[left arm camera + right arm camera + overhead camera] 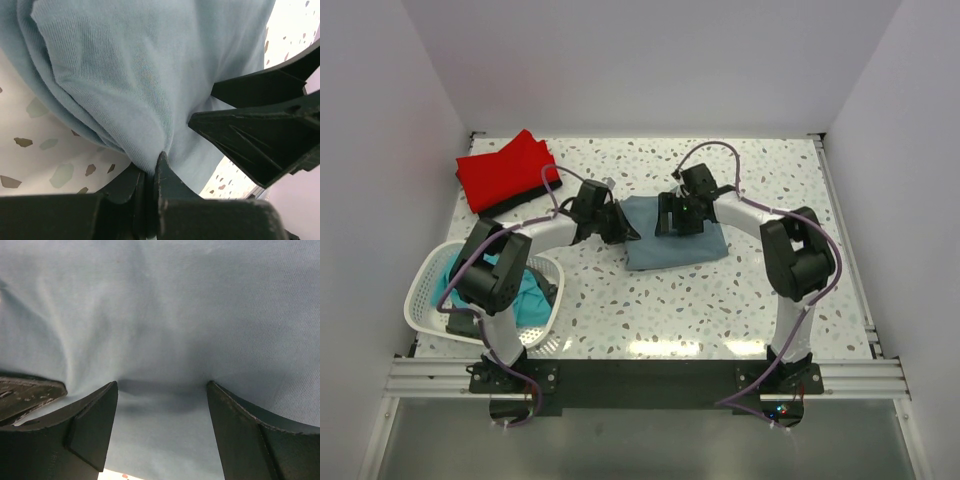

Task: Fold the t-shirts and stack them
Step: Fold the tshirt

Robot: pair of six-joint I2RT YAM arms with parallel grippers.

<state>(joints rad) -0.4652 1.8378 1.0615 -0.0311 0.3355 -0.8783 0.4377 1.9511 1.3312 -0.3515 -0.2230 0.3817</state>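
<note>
A white lattice basket (420, 290) sits at the near left of the speckled bench (740, 300), holding a crumpled teal t-shirt (527, 297); the left arm's elbow hangs over the basket and hides part of it. Farther back on the left, near the bench's far edge, a folded red t-shirt (505, 170) lies on a black t-shirt (513, 205), whose edge shows only along the red one's near side.

At centre, the left pincer (625, 228) meets the left edge of the folded slate grey-blue t-shirt (680, 250). Its wrist camera shows the left pincer (150, 170) closed tight on a pleat of the slate grey-blue t-shirt (125, 75), where several layers of fabric bunch together just above the bench (30, 155).

The garment lies flat as a rough rectangle in the middle of the bench, well apart from the red and black pair and from the basket.

To the right, the right pincer (678, 218) stands over the far part of the same garment. In its own wrist view the right pincer (161, 385) is spread wide, both tips pressed onto the slate grey-blue t-shirt (160, 305), which dimples and shadows between them; nothing is gripped. The two pincers are close together, each visible at the edge of the other's wrist view.
</note>
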